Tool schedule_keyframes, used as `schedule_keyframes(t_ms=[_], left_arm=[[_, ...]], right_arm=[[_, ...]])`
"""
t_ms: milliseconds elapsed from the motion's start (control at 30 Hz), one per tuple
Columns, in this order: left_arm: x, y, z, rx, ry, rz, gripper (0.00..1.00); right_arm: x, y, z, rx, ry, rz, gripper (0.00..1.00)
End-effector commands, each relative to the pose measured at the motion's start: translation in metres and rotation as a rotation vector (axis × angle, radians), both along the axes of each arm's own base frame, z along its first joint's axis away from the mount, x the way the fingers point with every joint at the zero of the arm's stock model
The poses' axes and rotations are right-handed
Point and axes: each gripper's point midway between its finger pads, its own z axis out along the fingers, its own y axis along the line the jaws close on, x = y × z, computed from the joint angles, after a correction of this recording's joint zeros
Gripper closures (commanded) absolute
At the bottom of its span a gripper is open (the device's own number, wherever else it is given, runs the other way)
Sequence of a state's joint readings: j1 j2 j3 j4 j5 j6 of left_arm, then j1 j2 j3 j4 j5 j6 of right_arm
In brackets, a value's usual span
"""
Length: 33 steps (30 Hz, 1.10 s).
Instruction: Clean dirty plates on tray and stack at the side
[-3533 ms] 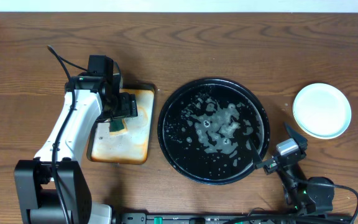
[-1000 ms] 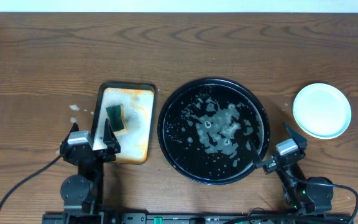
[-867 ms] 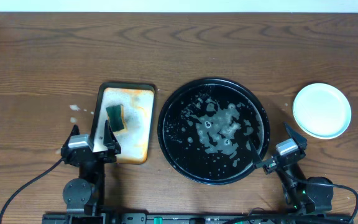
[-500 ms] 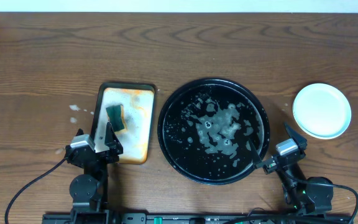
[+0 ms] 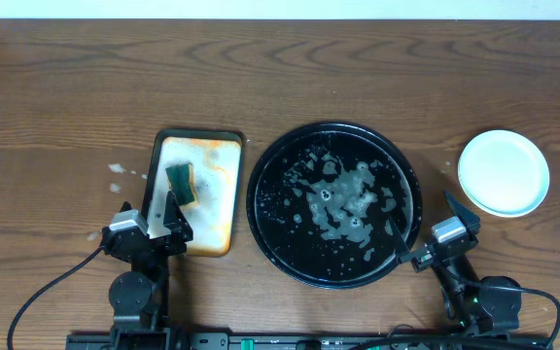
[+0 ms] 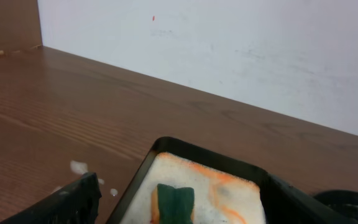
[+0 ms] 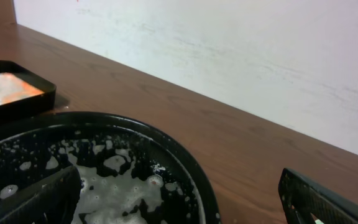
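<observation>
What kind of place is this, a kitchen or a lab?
Probably a robot lab bench staged for dishwashing, not a kitchen: a wooden table against a plain white wall, a foamy black tray, and a sponge in a stained cream tray.

Grainy brown wood counter [image 5: 358, 68]; glossy black tray [image 5: 270, 233] flecked with foam; smooth pale plates [image 5: 504, 173]; spongy green scrubber [image 5: 182, 183].
</observation>
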<state>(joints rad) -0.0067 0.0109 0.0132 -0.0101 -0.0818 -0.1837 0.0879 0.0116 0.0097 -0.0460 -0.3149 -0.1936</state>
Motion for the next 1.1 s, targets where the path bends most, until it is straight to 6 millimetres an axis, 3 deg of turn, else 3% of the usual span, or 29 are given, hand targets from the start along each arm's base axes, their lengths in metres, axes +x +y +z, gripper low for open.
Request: schedule_keyframes(t_ms=[0,1067], left_arm=[[-0.0021,0.0048,-0.0161,-0.003,0.056,0.026,0.17],[-0.0021,0.0047,-0.0161,-0.003,0.056,0.026,0.17]], right_arm=[[0.0005,-0.0019,-0.0007,-0.009,-0.006,-0.008,0.01],[0.0005,-0.0019,-0.0007,-0.009,-0.006,-0.008,0.01]])
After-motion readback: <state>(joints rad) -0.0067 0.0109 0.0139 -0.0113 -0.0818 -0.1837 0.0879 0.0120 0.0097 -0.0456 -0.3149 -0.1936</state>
